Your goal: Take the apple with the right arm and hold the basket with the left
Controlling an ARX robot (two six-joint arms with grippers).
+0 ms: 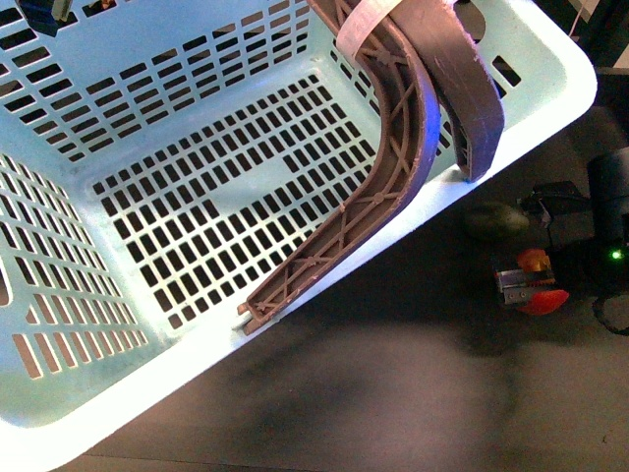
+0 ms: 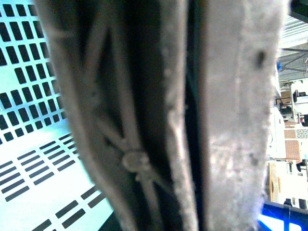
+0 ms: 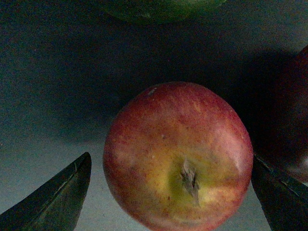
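Observation:
The pale mint-green basket (image 1: 197, 197) fills most of the front view, tilted, with its slotted floor facing me. Its two brownish handles (image 1: 403, 128), tied by a white band, curve up to the top edge. In the left wrist view the handles (image 2: 144, 120) fill the picture very close and blurred; my left gripper is shut on them, and its fingers do not show. The red apple (image 3: 178, 156), yellowish round the stem, lies between the fingers (image 3: 53, 202) of my open right gripper (image 3: 171, 161). In the front view the apple (image 1: 543, 300) sits low at the right, under the right gripper (image 1: 521, 283).
A dark green fruit (image 1: 496, 221) lies on the dark table just beyond the apple, and its edge (image 3: 159, 9) shows in the right wrist view. A darker maroon fruit (image 3: 296, 120) sits close beside the apple. The basket's rim (image 1: 413, 226) overhangs the table left of the fruit.

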